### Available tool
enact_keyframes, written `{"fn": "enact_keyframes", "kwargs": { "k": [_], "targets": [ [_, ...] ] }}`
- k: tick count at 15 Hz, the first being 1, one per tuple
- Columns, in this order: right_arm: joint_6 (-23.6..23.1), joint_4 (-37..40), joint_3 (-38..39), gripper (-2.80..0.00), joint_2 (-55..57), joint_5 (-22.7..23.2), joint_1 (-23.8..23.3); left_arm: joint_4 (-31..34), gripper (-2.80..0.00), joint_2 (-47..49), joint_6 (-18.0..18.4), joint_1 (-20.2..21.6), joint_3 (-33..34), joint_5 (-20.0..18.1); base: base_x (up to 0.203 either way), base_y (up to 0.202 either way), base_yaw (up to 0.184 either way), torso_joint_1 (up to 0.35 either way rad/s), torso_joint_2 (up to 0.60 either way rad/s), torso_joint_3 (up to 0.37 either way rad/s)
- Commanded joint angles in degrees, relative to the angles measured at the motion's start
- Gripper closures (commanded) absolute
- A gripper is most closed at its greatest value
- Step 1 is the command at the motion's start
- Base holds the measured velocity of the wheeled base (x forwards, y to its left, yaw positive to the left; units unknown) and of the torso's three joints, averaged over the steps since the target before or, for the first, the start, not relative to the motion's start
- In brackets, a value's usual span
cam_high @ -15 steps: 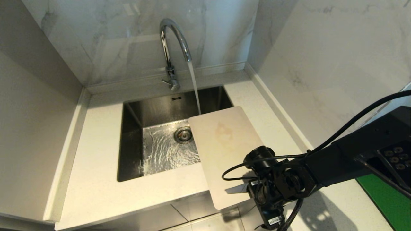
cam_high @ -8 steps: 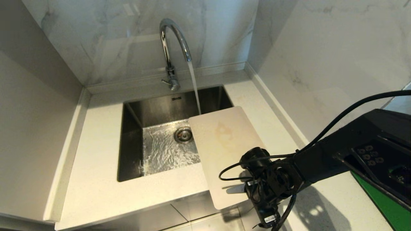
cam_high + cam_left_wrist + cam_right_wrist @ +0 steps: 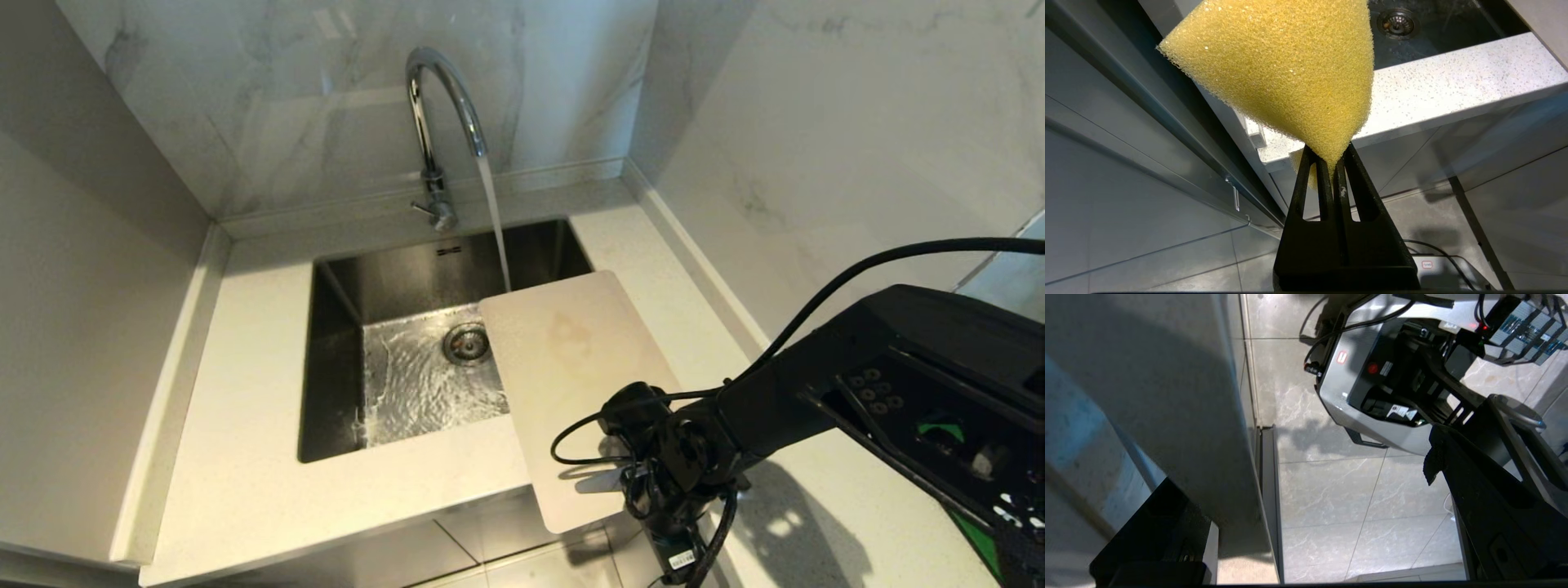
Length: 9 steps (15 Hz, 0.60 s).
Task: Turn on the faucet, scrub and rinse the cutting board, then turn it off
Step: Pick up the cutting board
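The cutting board (image 3: 571,384) is seen at centre frame, its long axis running from the overhanging near end up toward the running faucet (image 3: 445,106). The right gripper (image 3: 653,506), jaws spread wide, is held at that near end, lower right. A yellow sponge (image 3: 1286,65) is pinched in the left gripper (image 3: 1331,163), out of the head view.

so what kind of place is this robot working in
Most likely a home-style kitchen sink corner: a chrome faucet runs water into a steel sink set in a pale speckled countertop, with marble-look walls and a cutting board at the edge.

Glossy chrome faucet (image 3: 441,106); brushed steel sink (image 3: 326,343); porous foam sponge (image 3: 1286,69); cutting board (image 3: 563,367), seemingly matt plastic.
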Motion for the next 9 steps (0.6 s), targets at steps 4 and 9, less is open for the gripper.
{"fn": "enact_keyframes", "kwargs": {
  "k": [4, 9],
  "targets": [
    [0.5, 1.2, -1.2, 0.0, 1.3, -0.1, 0.0, 0.0, 0.0, 0.0, 0.0, 0.0, 0.0, 0.0, 0.0, 0.0, 0.0, 0.0, 0.0, 0.0],
    [0.7, 1.3, -1.4, 0.0, 1.2, -0.1, 0.1, 0.0, 0.0, 0.0, 0.0, 0.0, 0.0, 0.0, 0.0, 0.0, 0.0, 0.0, 0.0, 0.0]
  ]
}}
